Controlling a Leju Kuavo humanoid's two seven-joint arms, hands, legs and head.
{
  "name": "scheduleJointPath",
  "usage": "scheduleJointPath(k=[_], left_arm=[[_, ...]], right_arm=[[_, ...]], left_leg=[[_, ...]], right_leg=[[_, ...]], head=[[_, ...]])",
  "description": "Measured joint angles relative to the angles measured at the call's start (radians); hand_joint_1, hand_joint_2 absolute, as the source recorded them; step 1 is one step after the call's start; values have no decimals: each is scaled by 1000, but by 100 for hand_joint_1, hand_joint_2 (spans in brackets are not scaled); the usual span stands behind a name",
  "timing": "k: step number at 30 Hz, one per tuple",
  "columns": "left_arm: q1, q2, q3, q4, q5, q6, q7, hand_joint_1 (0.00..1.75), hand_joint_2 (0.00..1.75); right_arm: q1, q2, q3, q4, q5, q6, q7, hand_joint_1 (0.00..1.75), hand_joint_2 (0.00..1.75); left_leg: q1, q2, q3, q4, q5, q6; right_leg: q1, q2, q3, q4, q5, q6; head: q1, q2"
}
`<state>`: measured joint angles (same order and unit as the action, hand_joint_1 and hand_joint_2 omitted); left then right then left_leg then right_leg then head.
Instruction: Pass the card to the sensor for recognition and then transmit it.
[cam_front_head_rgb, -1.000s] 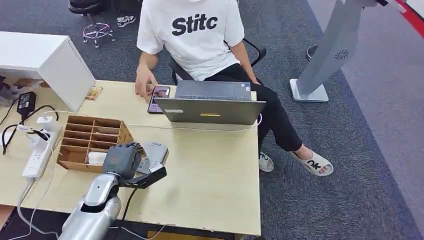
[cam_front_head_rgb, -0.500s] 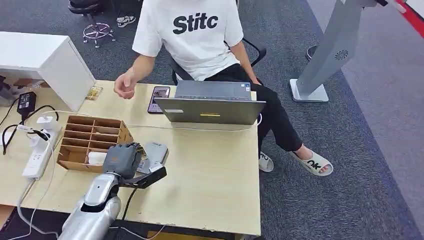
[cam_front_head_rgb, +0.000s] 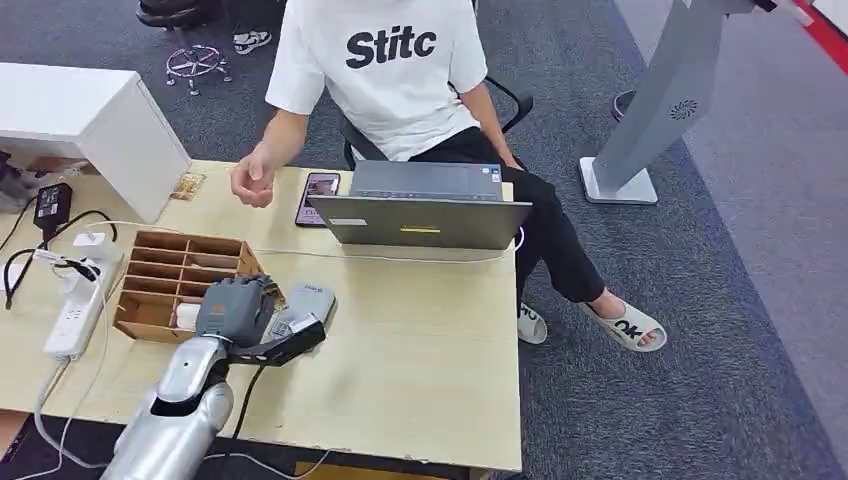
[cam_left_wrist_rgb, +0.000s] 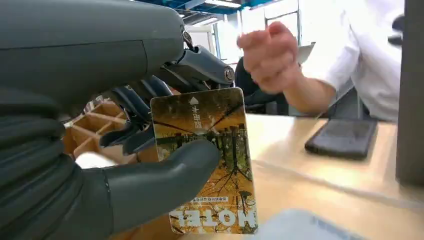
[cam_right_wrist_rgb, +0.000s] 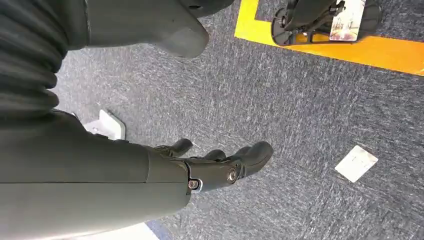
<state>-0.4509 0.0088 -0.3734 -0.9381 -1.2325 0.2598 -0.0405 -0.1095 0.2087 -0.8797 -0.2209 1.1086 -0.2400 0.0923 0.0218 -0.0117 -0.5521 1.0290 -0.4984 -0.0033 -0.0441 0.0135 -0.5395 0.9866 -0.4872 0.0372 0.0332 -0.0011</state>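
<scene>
Left hand (cam_front_head_rgb: 237, 308) gripping the card (cam_left_wrist_rgb: 204, 159), thumb pressed on its printed face and fingers (cam_left_wrist_rgb: 131, 107) behind it. Card upright in the grasp, the word HOTEL readable along one edge. Just beside the hand, toward the person, a small grey sensor (cam_front_head_rgb: 307, 304) lying flat on the table (cam_front_head_rgb: 430, 350); its pale rounded body shows blurred at the edge of the left wrist view, just under the held card. On the hand's other side, close by, a wooden compartment tray (cam_front_head_rgb: 180, 270). Farther off, beyond the sensor, a laptop (cam_front_head_rgb: 420, 220) and a dark phone (cam_front_head_rgb: 318, 197), with the person's hand (cam_front_head_rgb: 252, 182) raised above the table's far edge, well apart from the card.

Right hand (cam_right_wrist_rgb: 215, 165) hanging over carpet, fingers loosely curled, holding nothing.

Stage judged: card picked up and brought next to the sensor; whether recognition has occurred cannot be told. Left to do: handing the card across to the person.
</scene>
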Motion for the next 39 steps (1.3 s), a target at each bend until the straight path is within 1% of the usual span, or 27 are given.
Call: scheduleJointPath(k=[1,3,4,6,7,9,11,18,30,34,35,36,37,39], left_arm=[[-4,6,4,-26,19,11,-8,175,175],[-20,22,18,-90,65,64,-33,175,175],[-41,41,24,-130,99,29,-24,175,175],[-107,76,45,-225,149,-111,-8,175,175],[-141,90,58,-256,156,-142,-3,175,175],[-181,113,80,-307,158,-160,0,175,175],[-189,119,88,-333,153,-162,-1,175,175],[-186,129,98,-374,145,-155,-5,175,175],[-201,134,102,-383,138,-145,-14,175,175],[-202,130,104,-390,143,-122,-17,175,175],[-202,124,104,-394,142,-113,-16,175,175],[-202,118,104,-400,140,-106,-16,168,175],[-202,111,104,-403,136,-99,-13,0,175],[-202,98,104,-408,131,-82,-10,0,175]], right_arm=[[0,0,0,0,2,-2,0,0,175],[3,0,0,0,11,-18,3,0,175],[5,0,0,0,12,-21,3,0,175],[10,0,0,0,12,-29,3,0,175],[13,0,0,0,13,-30,3,0,175],[18,0,0,0,14,-31,3,0,175],[18,0,0,0,15,-31,3,0,175],[17,0,0,0,18,-31,3,0,175],[17,0,0,0,19,-33,2,0,175],[16,0,-1,0,19,-35,2,0,175],[16,0,-2,0,19,-36,2,0,175],[16,0,-2,0,20,-37,2,0,175],[16,0,-2,0,21,-38,1,0,175],[14,0,-3,0,21,-41,0,0,175]], left_leg=[[0,0,0,0,0,0],[0,0,-1,0,0,0],[1,0,-1,0,1,1],[1,0,-4,0,2,-1],[1,0,-3,0,2,-1],[1,0,-2,0,2,-1],[1,-1,-2,0,2,-1],[1,0,-3,0,2,0],[1,0,-3,0,2,0],[0,0,-4,0,2,0],[0,0,-4,0,2,0],[0,0,-4,0,2,0],[0,0,-5,0,2,0],[0,0,-5,0,2,0]], right_leg=[[0,0,0,0,0,0],[0,0,-1,0,0,0],[0,0,-1,0,0,0],[1,0,-3,0,1,0],[1,0,-3,1,2,-1],[1,0,-3,1,2,-1],[1,-1,-2,1,2,-1],[0,0,-3,0,2,-1],[0,0,-3,0,2,-1],[0,1,-4,0,2,-1],[0,1,-4,0,2,-1],[0,0,-4,0,2,-1],[0,0,-5,0,2,-1],[0,0,-5,0,2,-1]], head=[[0,0],[0,0],[1,0],[2,0],[2,0],[-1,0],[-1,0],[0,0],[0,0],[-1,0],[0,0],[-1,0],[0,0],[0,0]])
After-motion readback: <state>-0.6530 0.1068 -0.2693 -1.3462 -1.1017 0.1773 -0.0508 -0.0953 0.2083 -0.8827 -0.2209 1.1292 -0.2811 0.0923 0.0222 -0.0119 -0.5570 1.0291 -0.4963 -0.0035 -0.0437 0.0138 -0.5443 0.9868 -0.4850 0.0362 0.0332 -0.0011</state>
